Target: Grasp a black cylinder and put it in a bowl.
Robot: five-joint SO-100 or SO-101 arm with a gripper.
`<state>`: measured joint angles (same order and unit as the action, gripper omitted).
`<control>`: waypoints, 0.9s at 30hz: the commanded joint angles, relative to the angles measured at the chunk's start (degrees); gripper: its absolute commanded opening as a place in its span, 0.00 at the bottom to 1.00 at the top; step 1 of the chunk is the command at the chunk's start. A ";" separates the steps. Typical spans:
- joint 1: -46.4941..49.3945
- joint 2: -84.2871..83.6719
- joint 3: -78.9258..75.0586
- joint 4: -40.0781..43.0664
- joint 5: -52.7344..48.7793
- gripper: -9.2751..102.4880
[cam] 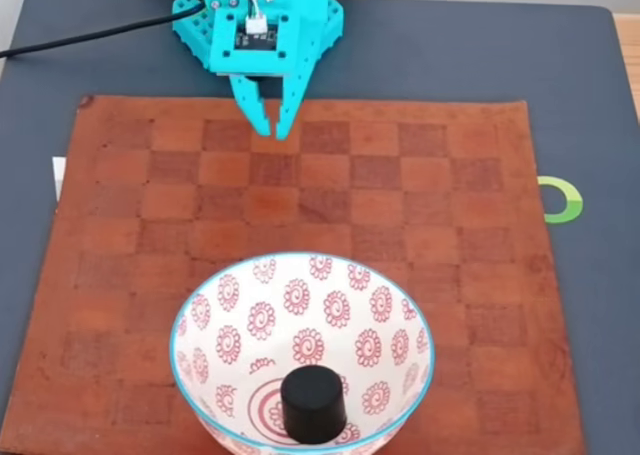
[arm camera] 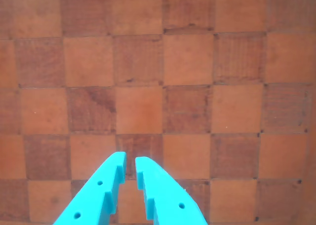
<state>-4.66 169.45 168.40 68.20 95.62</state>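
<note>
In the fixed view, nearest the camera, the white bowl [cam: 300, 360] with red spiral-flower motifs and a light-blue rim stands at the near edge of the checkered leather mat [cam: 130, 275]. The black cylinder [cam: 313, 403] sits upright inside it, on the red concentric rings at the bottom, a little toward the near wall. On this evidence the placement step appears complete; no cylinder lies on the mat.

Beyond the bowl, the checkerboard squares run bare up to the far edge of the mat. The turquoise gripper [cam: 271, 128] hangs there, at the far border, tips pointing down at the mat and well apart from the bowl. The jaws stand nearly together, a narrow slit between the tips, and hold nothing. The wrist view confirms this: the gripper [arm camera: 130, 161] shows two tapered tips with a thin gap, over bare squares.

Judgement: the step in hand is retreat or rest after release. The next move, if any, calls only for parking the arm clear of the bowl; no further grasp seems required.

Clearances: the mat lies on a dark grey tabletop [cam: 600, 125], with a wide margin on the right of the fixed view, where a green ring mark [cam: 566, 199] shows. A black cable [cam: 80, 41] runs off from the arm's base at the far left.
</note>
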 commanded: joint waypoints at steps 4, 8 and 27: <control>0.97 0.53 1.85 -0.18 0.44 0.08; 0.97 0.53 2.55 -0.09 0.44 0.08; 3.69 0.62 2.72 -0.18 -0.53 0.08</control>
<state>-0.97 169.63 171.39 68.20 95.45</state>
